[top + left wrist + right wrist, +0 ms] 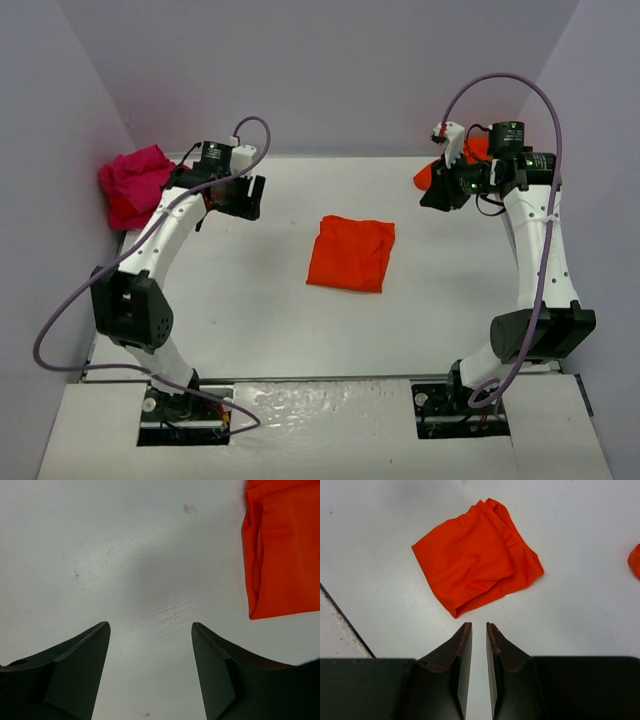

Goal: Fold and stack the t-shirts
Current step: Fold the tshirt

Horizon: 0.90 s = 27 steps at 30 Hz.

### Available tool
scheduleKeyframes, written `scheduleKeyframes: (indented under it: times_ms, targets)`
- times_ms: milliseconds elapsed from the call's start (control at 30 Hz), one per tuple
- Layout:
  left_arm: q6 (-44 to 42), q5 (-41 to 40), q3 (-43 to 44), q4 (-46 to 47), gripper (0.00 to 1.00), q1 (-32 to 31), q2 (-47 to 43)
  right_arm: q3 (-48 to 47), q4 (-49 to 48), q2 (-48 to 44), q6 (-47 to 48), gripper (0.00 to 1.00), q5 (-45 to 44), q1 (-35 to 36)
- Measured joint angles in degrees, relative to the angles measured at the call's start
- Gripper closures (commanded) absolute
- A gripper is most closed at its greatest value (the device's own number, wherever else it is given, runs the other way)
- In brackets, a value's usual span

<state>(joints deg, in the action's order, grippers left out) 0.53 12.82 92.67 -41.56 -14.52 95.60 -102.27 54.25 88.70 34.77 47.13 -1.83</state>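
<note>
Soft, even light from overhead makes all three views bright, with the white worktop (pixel 260 300) evenly lit and a faint purple cast on the walls (pixel 330 70). In the left wrist view a dim grey shadow lies ahead of the left end effector (pixel 150 626), whose dark fingers (pixel 75 670) look slightly soft at the frame's bottom. The overhead picture is mildly grainy.

Top external: high above and behind the arm bases (pixel 185 400), looking down over the whole white table (pixel 250 300).
Left wrist: close to the table, facing down past the left gripper (pixel 150 625).
Right wrist: farther up, tilted down past the right gripper (pixel 478 625).
Shared: the folded orange-red t-shirt (pixel 350 253) shows in all three views, and is cropped in the left wrist's.
</note>
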Motion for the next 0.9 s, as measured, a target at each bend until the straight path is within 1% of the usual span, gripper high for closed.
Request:
scheduleKeyframes:
  times_ms: [167, 367, 500, 633, 900]
  targets:
    - [2.89, 6.26, -7.21, 2.27, 0.37, -0.01, 6.6, 1.81, -0.63, -2.87, -0.31, 0.83, -2.45, -0.37]
    - [4.85, 15.43, -7.9, 2.38, 0.37, -1.23, 14.37, 3.7, -0.79, -5.86, -0.27, 0.83, -4.28, -0.39]
    - [5.77, 21.68, -5.86, 2.45, 0.37, -2.13, 19.39, 5.01, -0.91, -6.3, -0.27, 0.83, -5.01, -0.41]
    - [5.99, 24.95, -2.83, 1.68, 0.37, -3.37, 24.04, 6.29, -0.95, -6.33, -0.29, 0.83, -5.87, -0.45]
    - [5.07, 32.75, 7.7, -2.87, 0.37, -7.2, 32.07, 7.91, -1.32, -6.8, -0.29, 0.83, -6.46, -0.45]
